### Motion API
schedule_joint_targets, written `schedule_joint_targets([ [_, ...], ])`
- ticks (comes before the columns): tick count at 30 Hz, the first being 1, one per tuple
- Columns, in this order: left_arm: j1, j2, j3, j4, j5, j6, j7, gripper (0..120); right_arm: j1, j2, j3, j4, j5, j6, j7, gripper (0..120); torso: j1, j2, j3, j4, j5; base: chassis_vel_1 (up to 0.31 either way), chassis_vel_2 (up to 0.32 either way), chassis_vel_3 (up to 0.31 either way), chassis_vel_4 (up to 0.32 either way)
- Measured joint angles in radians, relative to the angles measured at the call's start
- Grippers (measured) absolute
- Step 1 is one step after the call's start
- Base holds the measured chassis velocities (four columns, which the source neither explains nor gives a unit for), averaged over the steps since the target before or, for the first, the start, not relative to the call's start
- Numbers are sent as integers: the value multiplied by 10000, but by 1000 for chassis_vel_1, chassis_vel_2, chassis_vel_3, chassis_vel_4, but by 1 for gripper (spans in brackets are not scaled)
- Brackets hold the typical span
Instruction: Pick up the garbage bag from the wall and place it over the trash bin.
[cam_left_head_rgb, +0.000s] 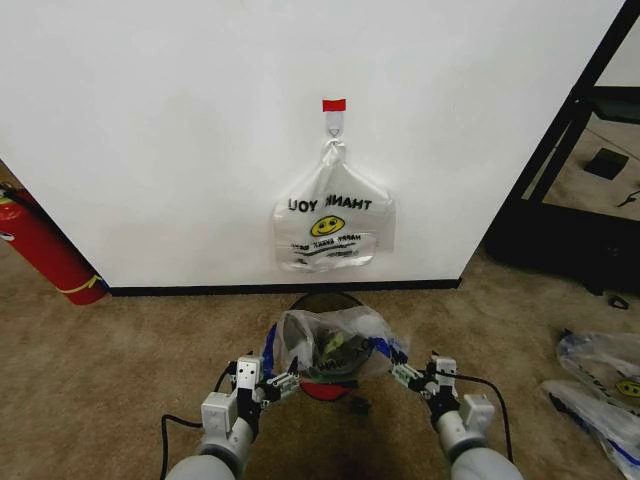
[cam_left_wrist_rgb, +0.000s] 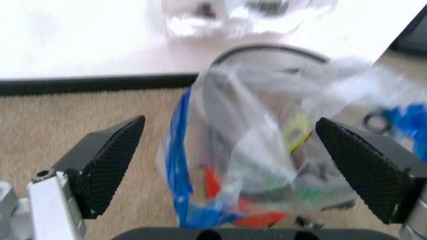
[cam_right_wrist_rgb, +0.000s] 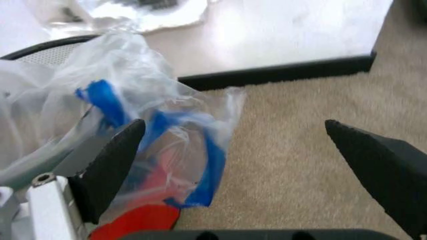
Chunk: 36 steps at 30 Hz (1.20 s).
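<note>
The garbage bag (cam_left_head_rgb: 335, 340), thin and translucent with blue patches, lies crumpled over the top of the trash bin (cam_left_head_rgb: 322, 298), a black mesh basket whose red base shows below. My left gripper (cam_left_head_rgb: 272, 383) is open beside the bin's left side, and my right gripper (cam_left_head_rgb: 410, 376) is open beside its right side. In the left wrist view the garbage bag (cam_left_wrist_rgb: 260, 150) and its blue edge hang between the wide-apart fingers (cam_left_wrist_rgb: 110, 160) of the gripper (cam_left_wrist_rgb: 230, 130), with the bin rim (cam_left_wrist_rgb: 267, 50) behind. In the right wrist view the bag (cam_right_wrist_rgb: 167, 145) sits by one finger (cam_right_wrist_rgb: 110, 165) of the open gripper (cam_right_wrist_rgb: 230, 130).
A flat white smiley bag (cam_left_head_rgb: 333, 230) hangs from a red-taped hook (cam_left_head_rgb: 333, 105) on the white wall just behind the bin. A red fire extinguisher (cam_left_head_rgb: 45, 250) stands at the left. A black shelf frame (cam_left_head_rgb: 560, 160) and loose bags (cam_left_head_rgb: 605, 380) are at the right on the carpet.
</note>
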<state>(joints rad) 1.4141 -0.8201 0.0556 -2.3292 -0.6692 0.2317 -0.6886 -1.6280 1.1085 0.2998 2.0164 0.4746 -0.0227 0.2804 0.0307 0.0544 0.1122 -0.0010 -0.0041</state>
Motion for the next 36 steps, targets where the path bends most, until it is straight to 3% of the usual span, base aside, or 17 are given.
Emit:
schedule_joint_targets([
  [8,-315,276,-18,-372,-53,-1,145,100,-587,-62,258,-488,-2204,2001,-912,100,0,0,0,1,1,0,0,0,0],
  [14,-1027,637,-139,-377,-624,125,668,100,-606,-32,565,-563,-2771,3319,-1498,100,0,0,1,-6,-1,0,0,0,0],
  [15,-1310,743,-222,-345,-893,217,841,100,-450,-41,613,-481,-2770,3553,-1615,100,0,0,1,7,2,0,0,0,0],
  [16,-1963,876,-153,-140,-1421,417,1057,100,-400,27,799,-328,-2733,3950,-1746,100,0,0,1,14,2,0,0,0,0],
  [18,-3160,939,61,357,-2055,679,1411,100,-329,157,1042,-176,-2635,4375,-1873,100,0,0,2,-6,-3,0,0,0,0],
  [20,-3746,892,222,726,-2248,794,1598,100,-356,246,1213,-73,-2609,4523,-1935,100,1,0,2,4,5,0,0,0,0],
  [26,-7012,334,1669,3056,-3618,2056,2748,100,-1483,809,2339,598,-2164,5018,-2186,100,2,0,3,-4,0,0,0,0,0],
  [27,-7012,334,1669,3056,-3618,2056,2748,100,-1483,809,2339,598,-2164,5018,-2186,100,2,0,3,-4,0,0,0,0,0],
  [31,-8964,81,3325,4334,-4308,2780,3723,100,-2154,905,3001,1088,-1765,5128,-2288,100,1,0,2,0,-1,0,0,0,0],
  [36,-10002,-432,4180,5515,-4608,3136,4144,100,-2494,949,3333,1565,-1638,5090,-2303,100,2,-1,2,-1,0,0,0,0,0],
])
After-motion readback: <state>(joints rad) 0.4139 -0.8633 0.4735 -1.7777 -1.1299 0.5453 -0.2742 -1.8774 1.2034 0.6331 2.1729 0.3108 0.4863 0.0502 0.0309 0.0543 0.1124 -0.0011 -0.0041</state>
